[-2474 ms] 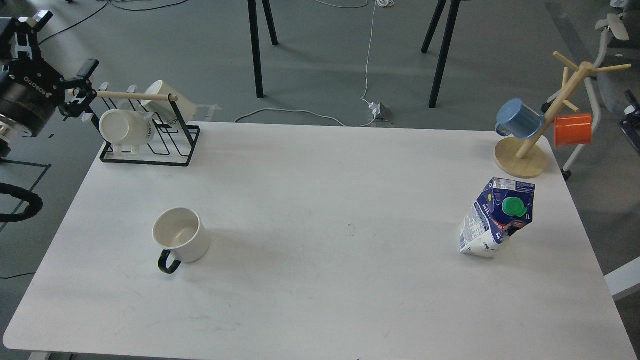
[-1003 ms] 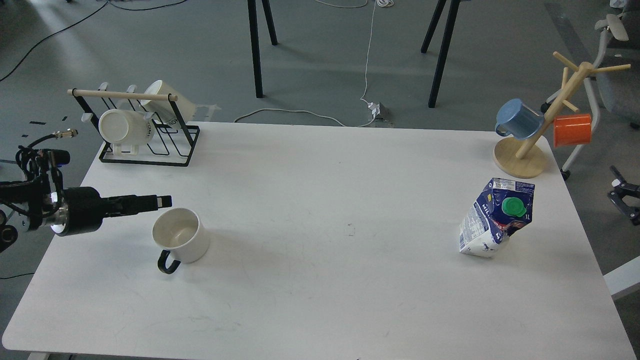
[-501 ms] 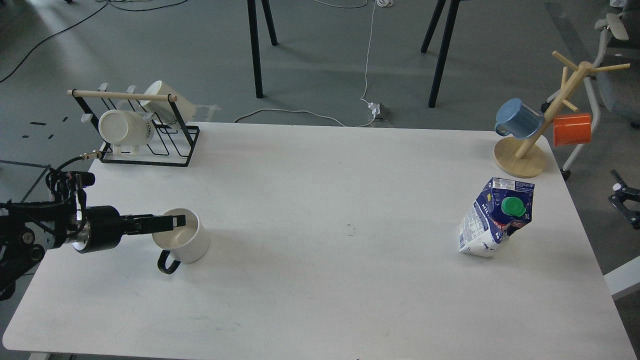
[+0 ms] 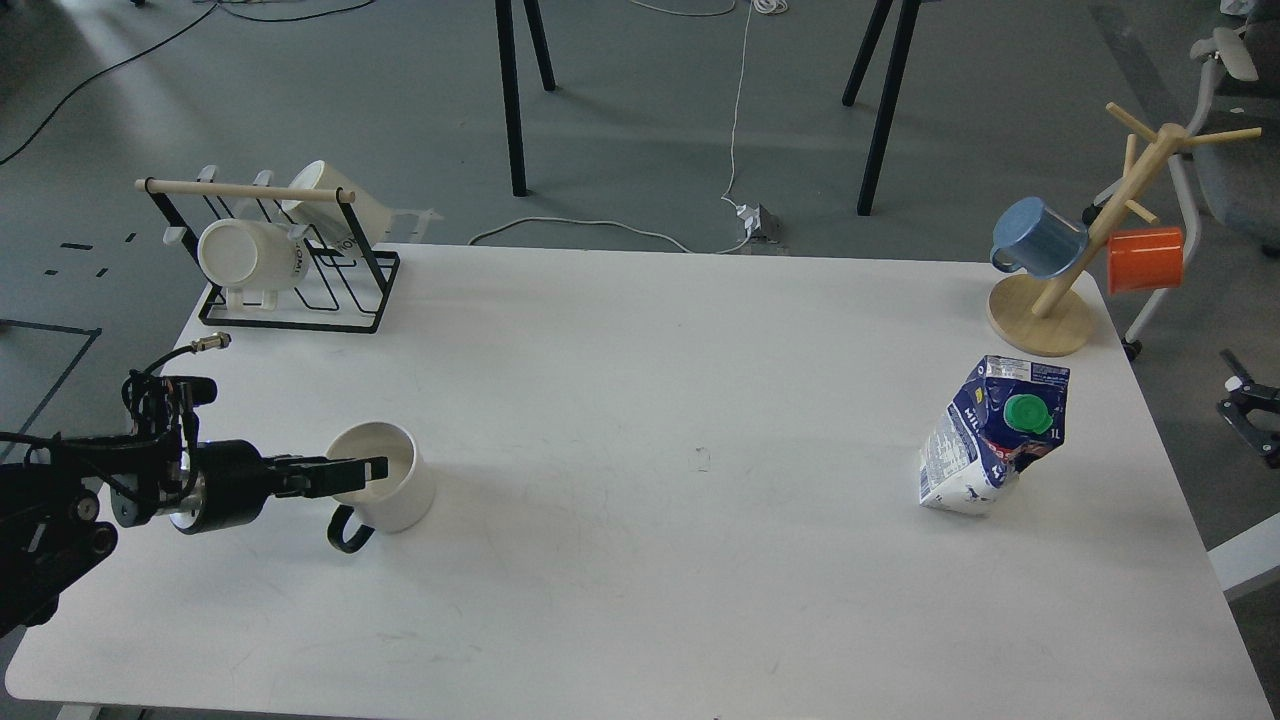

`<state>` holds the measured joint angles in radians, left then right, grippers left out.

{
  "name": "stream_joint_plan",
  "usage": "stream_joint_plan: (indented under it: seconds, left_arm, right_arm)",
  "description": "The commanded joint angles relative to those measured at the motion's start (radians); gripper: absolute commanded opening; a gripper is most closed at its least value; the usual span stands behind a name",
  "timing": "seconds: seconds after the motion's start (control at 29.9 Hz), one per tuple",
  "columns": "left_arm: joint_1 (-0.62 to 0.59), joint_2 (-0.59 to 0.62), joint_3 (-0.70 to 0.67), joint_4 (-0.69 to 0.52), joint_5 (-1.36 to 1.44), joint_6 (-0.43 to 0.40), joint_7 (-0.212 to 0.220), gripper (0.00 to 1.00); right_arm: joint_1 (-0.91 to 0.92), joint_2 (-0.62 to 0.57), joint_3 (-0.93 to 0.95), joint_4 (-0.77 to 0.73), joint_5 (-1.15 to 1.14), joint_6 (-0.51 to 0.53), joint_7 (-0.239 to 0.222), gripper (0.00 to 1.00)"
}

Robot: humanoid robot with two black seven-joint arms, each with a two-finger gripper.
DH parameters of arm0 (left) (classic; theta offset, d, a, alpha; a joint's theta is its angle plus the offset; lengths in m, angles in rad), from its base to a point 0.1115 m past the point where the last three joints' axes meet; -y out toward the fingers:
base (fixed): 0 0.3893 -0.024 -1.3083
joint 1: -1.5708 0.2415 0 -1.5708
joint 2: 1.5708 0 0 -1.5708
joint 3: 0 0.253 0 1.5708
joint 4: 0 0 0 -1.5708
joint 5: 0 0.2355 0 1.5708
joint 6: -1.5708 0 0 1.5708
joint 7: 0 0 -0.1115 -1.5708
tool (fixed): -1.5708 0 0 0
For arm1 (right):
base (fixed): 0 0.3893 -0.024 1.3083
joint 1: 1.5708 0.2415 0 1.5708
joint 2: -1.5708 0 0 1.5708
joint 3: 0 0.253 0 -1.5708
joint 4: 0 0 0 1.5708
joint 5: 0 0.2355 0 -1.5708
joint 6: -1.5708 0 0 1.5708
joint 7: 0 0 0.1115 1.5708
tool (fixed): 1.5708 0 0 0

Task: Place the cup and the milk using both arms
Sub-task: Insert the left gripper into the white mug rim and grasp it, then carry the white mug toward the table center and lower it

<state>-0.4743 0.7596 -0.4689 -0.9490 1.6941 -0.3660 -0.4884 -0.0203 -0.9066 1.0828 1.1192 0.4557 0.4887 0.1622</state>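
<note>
Left gripper slanting down into the white cup at its left rim, finger spread hard to judge edge-on, cup upright on the table front left, milk carton standing far right, right gripper a dark sliver beyond the table edge, its fingers indistinct.

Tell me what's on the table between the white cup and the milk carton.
Nothing. In the head view the stretch of white table between the white cup and the milk carton is bare, apart from a faint small mark near the middle.

The cup sits on the table at the left. The milk carton stands far right.
</note>
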Motion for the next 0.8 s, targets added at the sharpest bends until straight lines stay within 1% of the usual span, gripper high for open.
stream_joint_plan:
  seconds: [0.0,0.07,0.13,0.47,0.53,0.6,0.67,0.77]
  left_arm:
    - [0.002,-0.003,-0.001,0.009,0.045,0.047,0.0,0.03]
    - [0.003,-0.013,0.001,0.019,0.045,0.096,0.0,0.0]
    - [0.005,-0.014,0.001,0.022,0.045,0.124,0.0,0.0]
    - [0.003,-0.019,-0.01,0.006,0.045,0.127,0.0,0.0]
    - [-0.003,-0.019,-0.019,-0.029,0.041,0.124,0.0,0.0]
    - [-0.004,-0.02,-0.048,-0.109,0.007,0.115,0.0,0.0]
    - [-0.004,-0.049,-0.088,-0.177,-0.081,0.095,0.0,0.0]
    - [-0.01,-0.12,-0.091,-0.183,-0.183,0.068,0.0,0.0]
  right_arm:
    - [-0.001,0.0,0.0,-0.001,0.0,0.0,0.002,0.96]
    - [-0.003,0.0,-0.001,-0.001,0.001,0.0,0.003,0.96]
    - [-0.01,0.0,0.0,-0.001,0.0,0.0,0.003,0.96]
    - [-0.023,0.0,0.0,-0.009,0.0,0.0,0.005,0.96]
    - [-0.021,0.0,0.0,-0.013,0.001,0.0,0.005,0.96]
    - [-0.021,0.002,0.002,-0.015,0.001,0.0,0.005,0.96]
    - [-0.021,0.002,0.002,-0.015,0.001,0.0,0.007,0.96]
    - [-0.023,0.002,0.002,-0.016,0.003,0.0,0.007,0.96]
